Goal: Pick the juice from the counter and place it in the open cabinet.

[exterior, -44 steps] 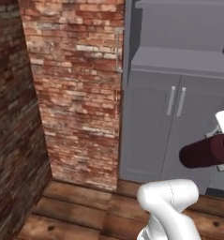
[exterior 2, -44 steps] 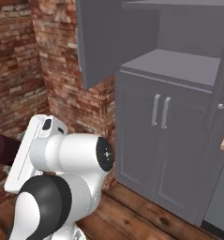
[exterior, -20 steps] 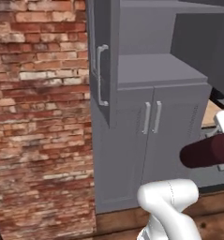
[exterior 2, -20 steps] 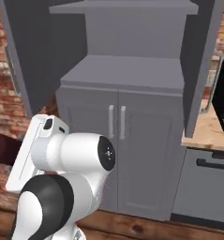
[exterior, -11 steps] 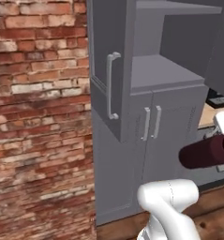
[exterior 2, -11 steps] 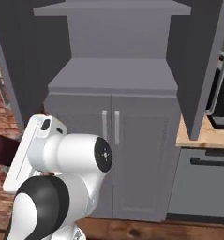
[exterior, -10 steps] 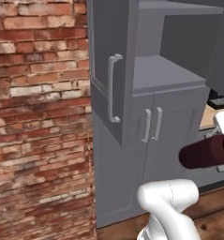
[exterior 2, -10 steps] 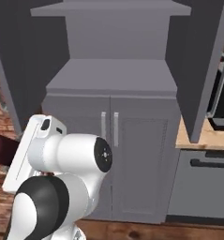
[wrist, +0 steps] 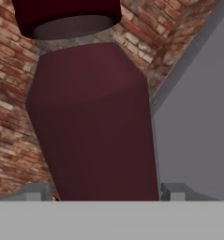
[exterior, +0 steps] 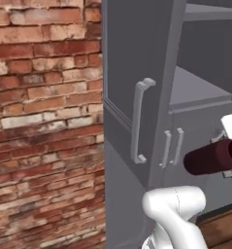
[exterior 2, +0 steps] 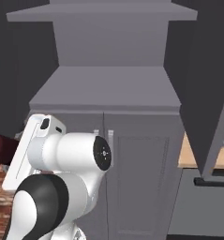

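The juice point(wrist: 94, 122) was up off the counter and in the end effector point(wrist: 104, 191), whose two grey tips sat tight against either side of the bottle's lower body in the hand view, clamped on it. From the left base view the bottle point(exterior: 212, 156) lay nearly horizontal at about 3 o'clock, out in front of the open cabinet point(exterior: 195, 92); in the right base view a sliver of it point(exterior 2: 3, 146) poked out at 9 o'clock behind the white arm. It looked rigid, a smooth matte maroon cylinder with faceted shoulders narrowing to a dark cap point(wrist: 66, 16), probably light for its size and likely a bit slippery, so a grip square across the widest part of the body seemed the safest hold; the neck looked too narrow to trust. The cabinet was flat dark grey, panelled, with a pale bar handle point(exterior: 139, 121) on its swung-out door and bare grey shelves point(exterior 2: 108, 86). Rough red brick wall point(exterior: 44, 121) filled 9 o'clock, and a strip of wood-grain counter point(exterior 2: 190, 157) showed at 3 o'clock.
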Robot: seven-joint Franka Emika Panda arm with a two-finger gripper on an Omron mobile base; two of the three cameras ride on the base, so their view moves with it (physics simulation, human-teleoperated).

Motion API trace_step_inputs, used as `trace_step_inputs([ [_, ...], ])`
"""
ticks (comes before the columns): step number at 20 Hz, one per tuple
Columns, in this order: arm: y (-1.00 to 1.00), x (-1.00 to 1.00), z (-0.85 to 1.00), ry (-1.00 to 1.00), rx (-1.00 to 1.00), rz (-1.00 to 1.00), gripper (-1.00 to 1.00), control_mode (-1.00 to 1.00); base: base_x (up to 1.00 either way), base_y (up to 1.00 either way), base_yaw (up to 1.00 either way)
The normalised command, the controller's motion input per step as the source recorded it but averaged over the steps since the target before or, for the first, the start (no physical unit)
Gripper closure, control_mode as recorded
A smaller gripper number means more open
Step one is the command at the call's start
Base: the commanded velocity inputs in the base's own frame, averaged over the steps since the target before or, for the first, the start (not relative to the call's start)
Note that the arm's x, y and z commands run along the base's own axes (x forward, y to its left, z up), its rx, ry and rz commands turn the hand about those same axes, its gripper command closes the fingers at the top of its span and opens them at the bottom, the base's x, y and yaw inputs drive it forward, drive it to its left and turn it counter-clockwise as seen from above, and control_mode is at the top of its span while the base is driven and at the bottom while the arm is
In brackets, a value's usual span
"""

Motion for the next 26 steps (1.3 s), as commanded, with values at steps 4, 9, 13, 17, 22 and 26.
trace_step_inputs([
  [4, 0.00, 0.00, 0.00, 0.00, 0.00, 0.00, 1.00, 1.00, 0.56, 0.00, -0.03],
  [9, 0.00, 0.00, 0.00, 0.00, 0.00, 0.00, 1.00, 1.00, 0.60, 0.00, -0.01],
  [13, 0.00, 0.00, 0.00, 0.00, 0.00, 0.00, 1.00, 1.00, 0.63, 0.00, 0.00],
  [17, 0.00, 0.00, 0.00, 0.00, 0.00, 0.00, 1.00, 1.00, 0.70, 0.00, 0.00],
  [22, 0.00, 0.00, 0.00, 0.00, 0.00, 0.00, 1.00, 1.00, 0.74, 0.00, 0.01],
  [26, 0.00, 0.00, 0.00, 0.00, 0.00, 0.00, 1.00, 1.00, 0.89, 0.00, 0.10],
])
